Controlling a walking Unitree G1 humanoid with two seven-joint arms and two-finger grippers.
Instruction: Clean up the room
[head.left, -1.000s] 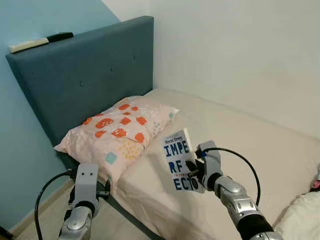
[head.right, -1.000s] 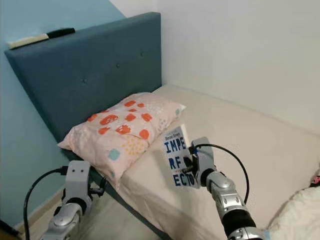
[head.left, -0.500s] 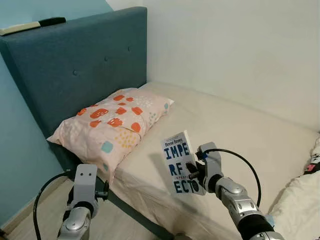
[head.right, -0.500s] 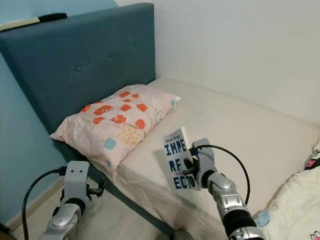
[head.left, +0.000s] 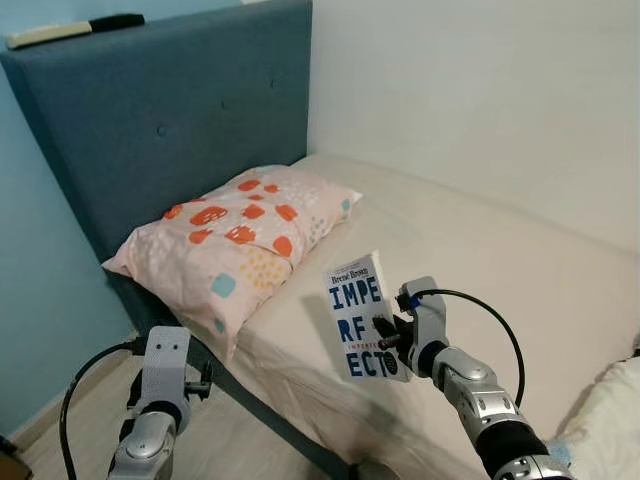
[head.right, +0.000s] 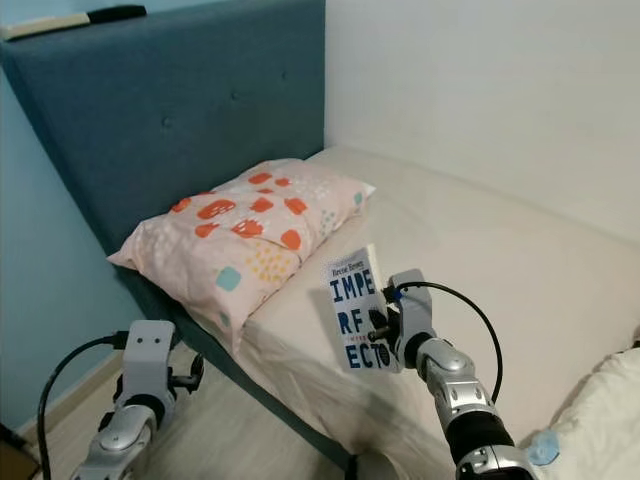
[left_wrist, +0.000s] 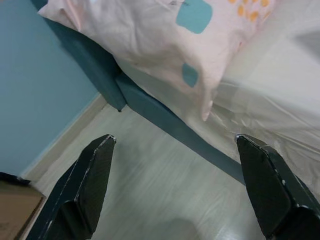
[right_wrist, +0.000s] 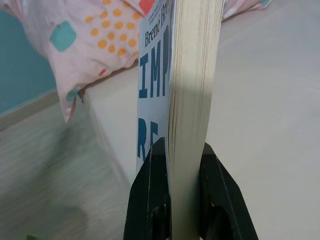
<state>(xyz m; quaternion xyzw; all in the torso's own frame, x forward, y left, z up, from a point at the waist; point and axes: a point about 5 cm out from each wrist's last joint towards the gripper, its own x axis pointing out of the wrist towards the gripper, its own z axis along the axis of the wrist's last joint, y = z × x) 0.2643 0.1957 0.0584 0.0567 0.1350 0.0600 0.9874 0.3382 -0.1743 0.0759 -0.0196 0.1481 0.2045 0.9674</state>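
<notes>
- Clamping a white paperback book (head.left: 360, 317) is the right gripper (head.left: 388, 333), held upright over the beige mattress (head.left: 480, 260) edge; cover lettering is cut off partway by the fingers.
- Left gripper (head.left: 165, 385) is seen low over the pale floor (left_wrist: 150, 195), beside the spotted pillow (head.left: 235, 240).
- Left wrist view: fingers (left_wrist: 92, 175) spread wide, nothing between; teal bed frame (left_wrist: 165, 125) is partly hidden.
- Right wrist view: book's page edge faces camera, long axis vertical, pinched at its lower end.

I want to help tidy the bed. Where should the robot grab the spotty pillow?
Probably the pillow corner that hangs over the bed edge toward the floor. It sticks out free, so the open left gripper, hovering low beside the bed, could come up from the floor side and pinch it. The right gripper is busy holding the book.
</notes>
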